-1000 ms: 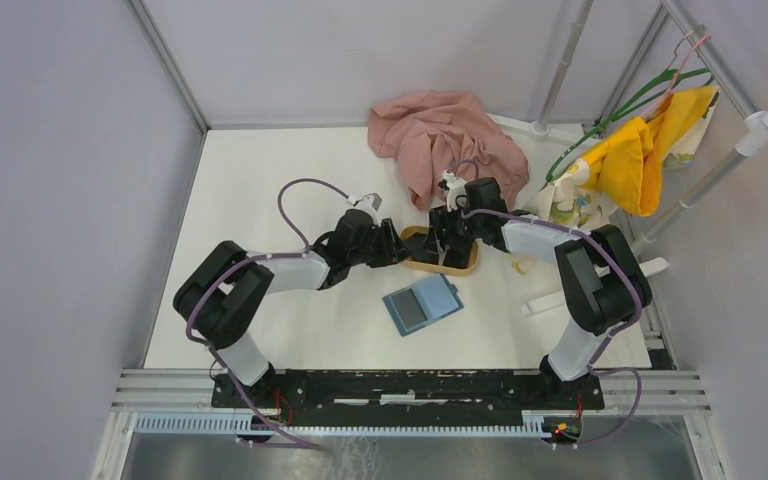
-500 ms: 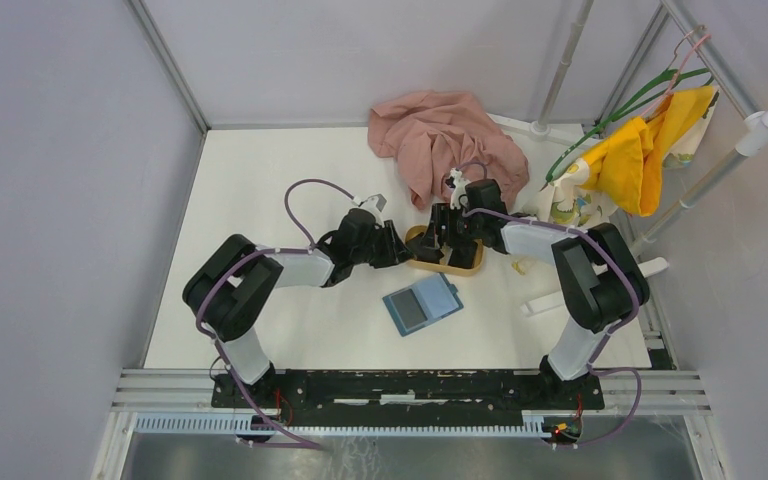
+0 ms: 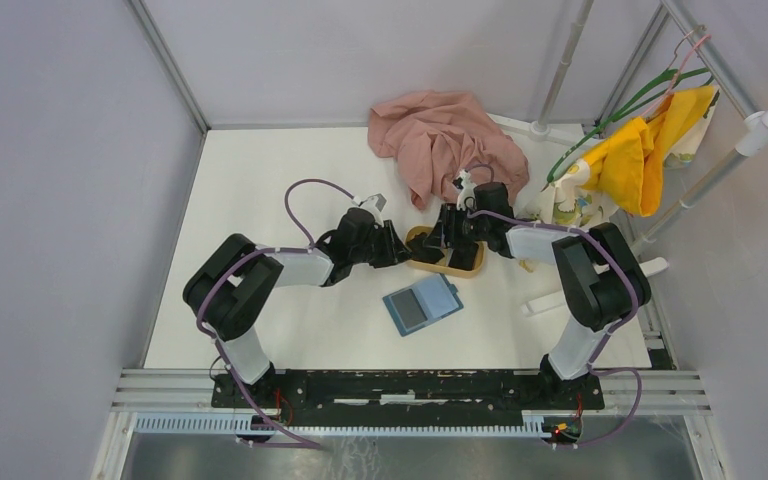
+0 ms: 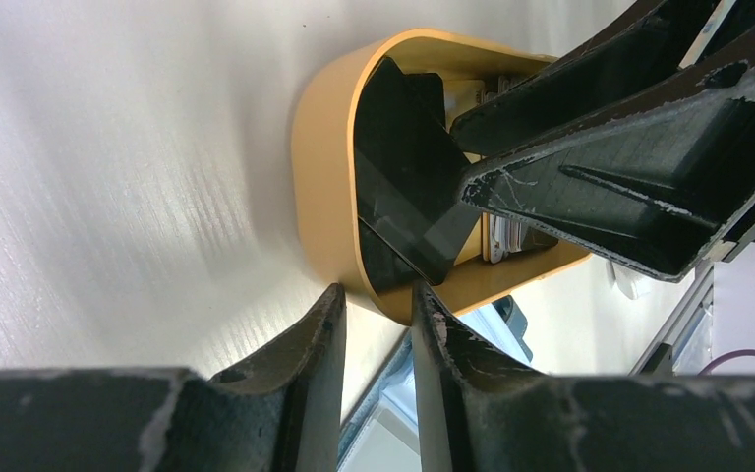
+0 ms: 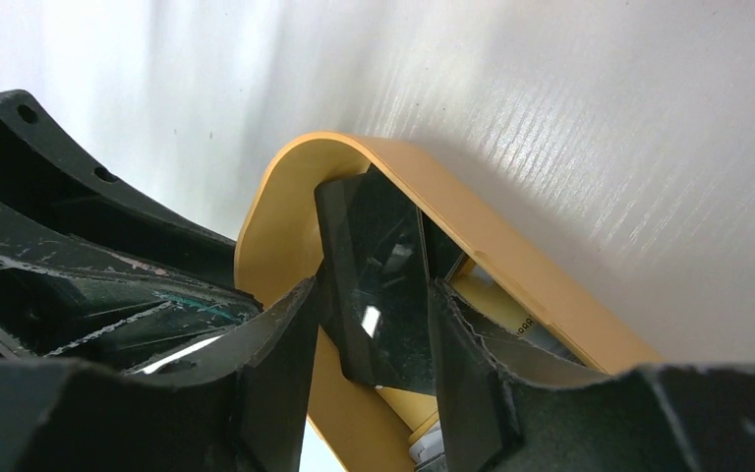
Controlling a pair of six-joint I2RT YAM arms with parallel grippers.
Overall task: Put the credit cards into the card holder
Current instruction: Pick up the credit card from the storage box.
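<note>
The credit cards (image 4: 403,167) are black and lean tilted against the end wall of the oval tan tray (image 3: 457,268); they also show in the right wrist view (image 5: 383,265). My right gripper (image 3: 440,240) reaches into the tray with its jaws a little apart, and a card shows in the gap. I cannot tell whether the fingers (image 5: 275,344) touch it. My left gripper (image 3: 401,250) is mostly shut, its fingertips (image 4: 332,305) at the tray's outer wall (image 4: 319,177). The card holder (image 3: 421,303) lies open on the table in front of the tray, a dark rectangle on its left half.
A pink cloth (image 3: 445,135) lies bunched at the back. A yellow cloth (image 3: 640,150) hangs on a rack at the right, with white pipes (image 3: 585,290) on the table below. Light-coloured items (image 4: 511,236) lie deeper in the tray.
The left arm has swung a little to the right and stayed at the tray's left end. The right wrist has shifted slightly right over the tray. The card holder has not moved.
</note>
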